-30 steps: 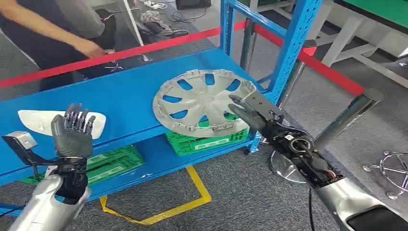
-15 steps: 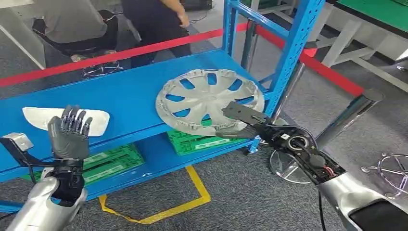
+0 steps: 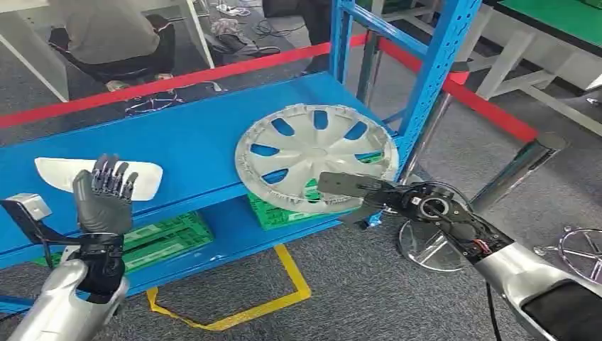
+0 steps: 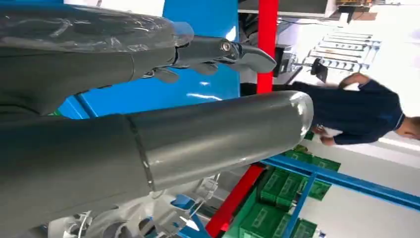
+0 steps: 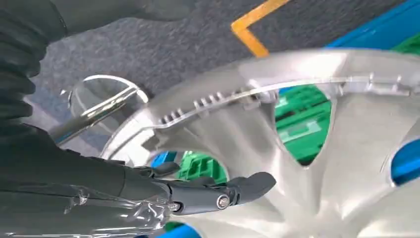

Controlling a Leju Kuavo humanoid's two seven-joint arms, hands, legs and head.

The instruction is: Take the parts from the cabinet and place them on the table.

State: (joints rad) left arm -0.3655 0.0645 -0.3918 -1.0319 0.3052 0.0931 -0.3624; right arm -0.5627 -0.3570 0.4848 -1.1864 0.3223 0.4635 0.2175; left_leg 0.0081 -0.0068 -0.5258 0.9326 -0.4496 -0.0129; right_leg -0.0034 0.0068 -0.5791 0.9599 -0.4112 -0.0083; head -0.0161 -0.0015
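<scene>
- Right hand [image 3: 355, 188] reaches over the silver hubcap [image 3: 316, 153] at the blue shelf [image 3: 184, 142] edge; its fingers [image 5: 233, 191] are over the upper side; grip unclear.
- Left hand [image 3: 105, 199] raised, fingers apart, holding nothing, just before a white part [image 3: 53, 170].

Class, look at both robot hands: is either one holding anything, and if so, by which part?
Left hand: nothing, fingers apart. Right hand: at the hubcap's overhanging near rim, reaching over it; a closed hold cannot be told.
</scene>
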